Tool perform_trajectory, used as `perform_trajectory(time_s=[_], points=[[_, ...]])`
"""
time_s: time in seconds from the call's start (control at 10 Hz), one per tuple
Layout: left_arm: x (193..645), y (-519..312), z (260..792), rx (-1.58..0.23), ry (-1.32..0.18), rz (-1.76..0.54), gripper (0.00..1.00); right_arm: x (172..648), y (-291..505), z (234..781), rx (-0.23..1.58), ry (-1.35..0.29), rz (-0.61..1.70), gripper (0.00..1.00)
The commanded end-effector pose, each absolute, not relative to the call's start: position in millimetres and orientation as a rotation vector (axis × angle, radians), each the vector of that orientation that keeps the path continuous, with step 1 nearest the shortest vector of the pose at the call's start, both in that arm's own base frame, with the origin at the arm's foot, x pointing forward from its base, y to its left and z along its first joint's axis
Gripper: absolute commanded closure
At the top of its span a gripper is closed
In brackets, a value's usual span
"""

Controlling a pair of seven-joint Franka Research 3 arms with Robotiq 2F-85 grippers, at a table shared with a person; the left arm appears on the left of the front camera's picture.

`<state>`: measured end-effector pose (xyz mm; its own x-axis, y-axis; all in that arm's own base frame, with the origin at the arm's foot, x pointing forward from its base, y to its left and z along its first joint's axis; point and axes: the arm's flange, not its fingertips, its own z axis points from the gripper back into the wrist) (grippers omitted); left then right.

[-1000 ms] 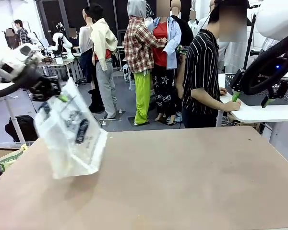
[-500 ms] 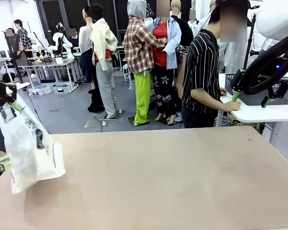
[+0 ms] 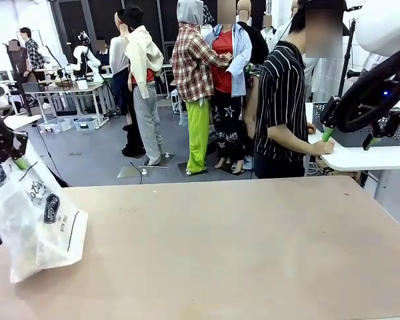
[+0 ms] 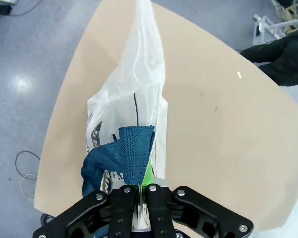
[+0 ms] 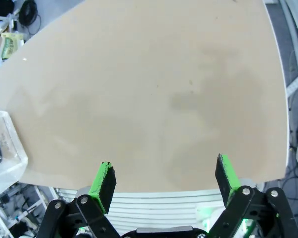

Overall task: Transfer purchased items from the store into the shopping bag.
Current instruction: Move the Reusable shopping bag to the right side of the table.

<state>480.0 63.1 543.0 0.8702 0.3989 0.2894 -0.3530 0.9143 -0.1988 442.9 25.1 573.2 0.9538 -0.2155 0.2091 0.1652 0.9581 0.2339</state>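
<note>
- The shopping bag (image 3: 33,223) hangs at the far left edge of the counter (image 3: 240,247), its bottom corner resting on the board. I judge it is held from above so that it stands tall, since loose film would otherwise slump flat.
- The left end effector (image 3: 7,157) sits directly above the shopping bag, jaws pressed together on the gathered top of the film; in the left wrist view the left end effector (image 4: 137,191) shows the two fingers meeting with no gap.
- Outside the shopping bag, just below that pinch, a blue mesh piece (image 4: 131,156) hangs as its handle strap.
- Thin dark print and an oval mark sit on the side of the shopping bag that faces the front camera.
- Right of the shopping bag, the counter runs bare to its right edge.
- The right end effector (image 5: 164,186) hovers well above the counter, far to the right of the shopping bag, its green pads (image 5: 103,181) spread fully apart with nothing between them. I judge it is parked ready to fetch goods.
- In the front view the right arm (image 3: 373,93) crosses the upper right, far from the shopping bag.
- Counts: one shopping bag, one blue mesh piece, two end effectors, one counter.
- A person (image 3: 283,100) in a striped shirt stands beyond the counter, right of the shopping bag.
</note>
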Motion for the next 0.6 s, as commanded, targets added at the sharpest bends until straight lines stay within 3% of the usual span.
perform_trajectory(time_s=[0.0,0.3,0.4,0.5], points=[[484,63,561,-0.092,-0.350,0.383,0.80,444,25,574,0.210,-0.235,-0.182,0.00],[477,64,576,-0.091,-0.413,0.411,0.21,444,25,574,0.210,-0.235,-0.182,0.00],[473,58,583,-0.099,-0.439,0.399,0.06,444,25,574,0.210,-0.235,-0.182,0.00],[469,50,592,-0.094,-0.461,0.401,0.06,444,25,574,0.210,-0.235,-0.182,0.00]])
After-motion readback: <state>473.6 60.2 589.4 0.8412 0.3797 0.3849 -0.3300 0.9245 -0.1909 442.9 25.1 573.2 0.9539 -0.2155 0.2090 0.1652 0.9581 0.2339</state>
